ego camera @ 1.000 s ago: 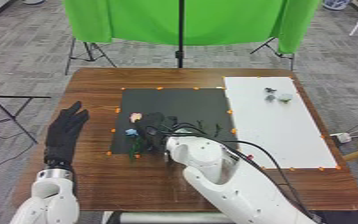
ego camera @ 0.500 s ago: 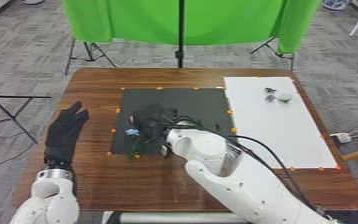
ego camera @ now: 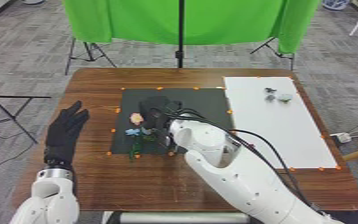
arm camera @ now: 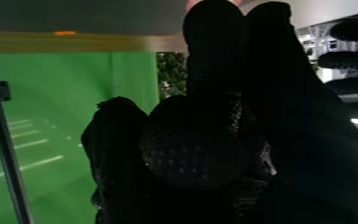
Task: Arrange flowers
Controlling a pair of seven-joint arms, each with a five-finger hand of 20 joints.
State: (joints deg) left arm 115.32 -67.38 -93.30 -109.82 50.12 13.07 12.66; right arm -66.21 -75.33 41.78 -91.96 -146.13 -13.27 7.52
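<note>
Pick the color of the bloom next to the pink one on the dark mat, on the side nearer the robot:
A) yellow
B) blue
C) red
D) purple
B: the blue bloom shows just nearer the robot than the pink bloom, both on the left part of the dark mat, beside the right hand.
</note>
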